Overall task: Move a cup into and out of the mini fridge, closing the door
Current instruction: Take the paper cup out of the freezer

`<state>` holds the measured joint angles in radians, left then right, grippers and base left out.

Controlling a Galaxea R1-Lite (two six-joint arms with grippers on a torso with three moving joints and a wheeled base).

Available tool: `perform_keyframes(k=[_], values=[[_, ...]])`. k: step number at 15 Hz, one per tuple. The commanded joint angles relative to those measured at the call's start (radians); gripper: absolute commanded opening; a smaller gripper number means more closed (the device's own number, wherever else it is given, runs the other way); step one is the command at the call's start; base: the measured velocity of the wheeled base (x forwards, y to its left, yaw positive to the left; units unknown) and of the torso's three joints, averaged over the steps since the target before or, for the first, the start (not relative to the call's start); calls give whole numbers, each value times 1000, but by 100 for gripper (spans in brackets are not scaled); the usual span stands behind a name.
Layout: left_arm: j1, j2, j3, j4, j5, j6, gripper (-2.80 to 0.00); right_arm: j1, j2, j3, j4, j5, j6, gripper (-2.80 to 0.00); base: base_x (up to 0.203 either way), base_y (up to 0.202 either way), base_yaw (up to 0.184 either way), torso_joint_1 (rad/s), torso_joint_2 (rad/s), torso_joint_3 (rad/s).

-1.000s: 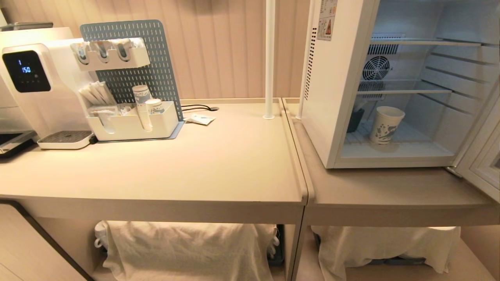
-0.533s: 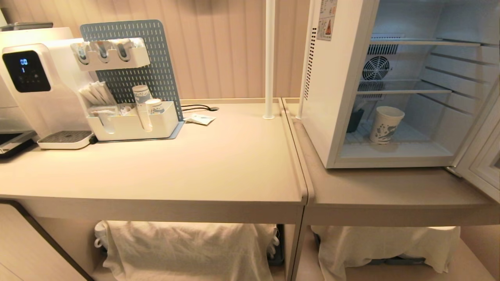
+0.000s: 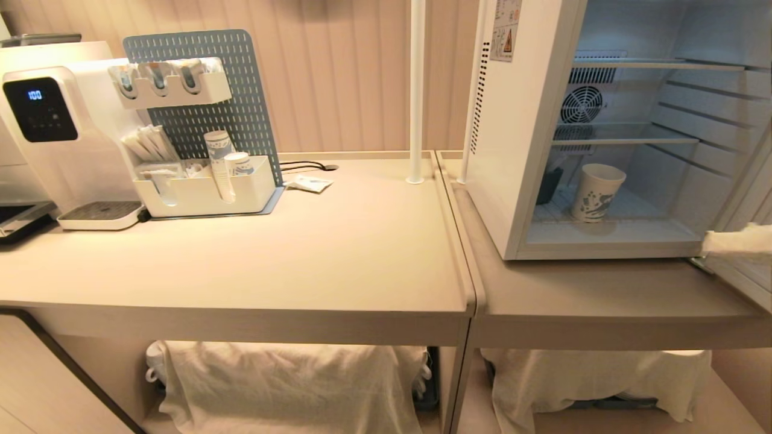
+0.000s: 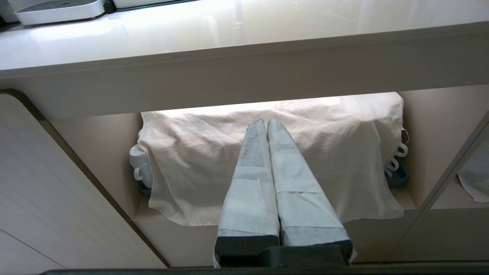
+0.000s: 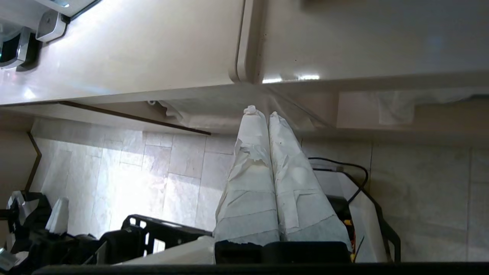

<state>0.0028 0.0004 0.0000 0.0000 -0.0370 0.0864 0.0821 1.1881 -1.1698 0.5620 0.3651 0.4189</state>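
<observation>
Cup (image 3: 596, 191): upright on fridge (image 3: 518, 150) floor.
Door (image 3: 745, 241): open.
Right gripper (image 5: 263, 111): fingers together, empty.
Left gripper (image 4: 266, 122): together, parked.

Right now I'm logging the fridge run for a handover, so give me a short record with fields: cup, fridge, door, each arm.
cup: small white paper cup with blue print, upright on the fridge floor
fridge: white boxy mini fridge, on the right counter
door: white door, swung open to the right
right gripper: at the fridge's lower right corner, jaws shut, empty
left gripper: parked below the counter, jaws shut
</observation>
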Motion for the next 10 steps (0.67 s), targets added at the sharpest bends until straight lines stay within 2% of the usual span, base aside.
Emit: perform_keyframes(k=[1,2,6,10], values=[[0,0,0,0,0,1,-280,5,142,18,-96,1,-10,-280,0,0,0,0,0,0],[0,0,0,0,0,1,-280,5,199,18,-143,-10,-41,-280,0,0,0,0,0,0],[0,0,0,0,0,1,-280,-3,418,23,-316,-134,-206,-280,0,0,0,0,0,0],[0,0,0,0,0,1,-280,-49,570,-6,-417,-149,-308,-280,0,0,0,0,0,0]])
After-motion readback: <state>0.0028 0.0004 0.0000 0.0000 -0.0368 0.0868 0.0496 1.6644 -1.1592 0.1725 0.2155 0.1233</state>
